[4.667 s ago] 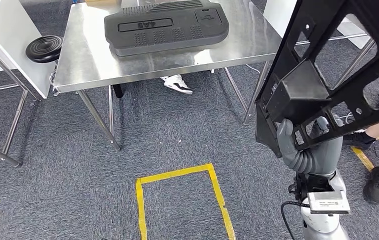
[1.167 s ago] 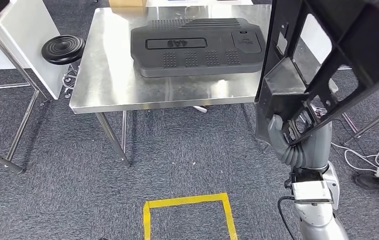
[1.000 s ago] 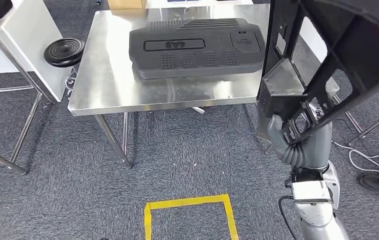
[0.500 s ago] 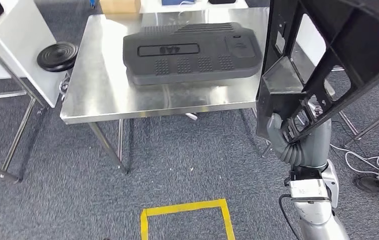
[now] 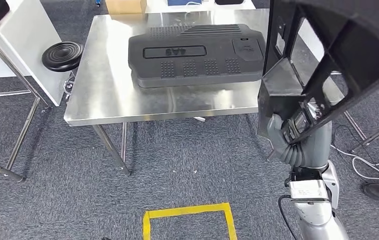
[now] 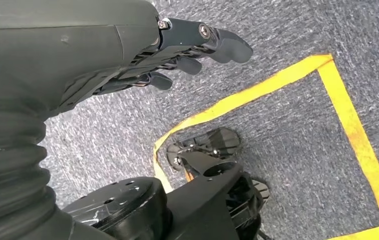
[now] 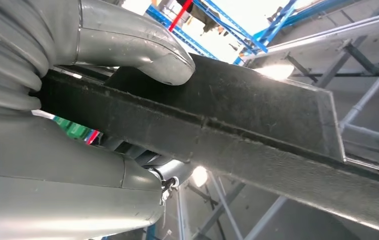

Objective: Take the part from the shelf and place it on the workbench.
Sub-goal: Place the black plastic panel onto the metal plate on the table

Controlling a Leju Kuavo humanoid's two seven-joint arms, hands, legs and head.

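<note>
Our right hand (image 5: pixel 283 134) grips the black frame part (image 5: pixel 327 60) at its lower edge; in the right wrist view the thumb (image 7: pixel 142 50) lies over the part's edge (image 7: pixel 257 125) with the rest of the hand beneath it. We see the part held up in the air, tilted, rising from the hand past the right-hand edge of the surface (image 5: pixel 107 95), and it hides that corner of the surface from us.

On the surface lies a large dark moulded cover (image 5: pixel 195 52), flat, taking up much of the middle and reaching close to the held part. Beside the surface, on its far-left side, stands a round black stool (image 5: pixel 62 55), and next to that a white panel (image 5: pixel 22 45). Grey carpet (image 5: pixel 177 170) lies below, with a yellow taped square (image 5: pixel 187 220) on the floor nearer to us than the surface. Cables (image 5: pixel 372 162) trail on the carpet to the right of the surface.

Our left hand (image 6: pixel 177 55) hangs over the carpet, fingers apart and holding nothing.
</note>
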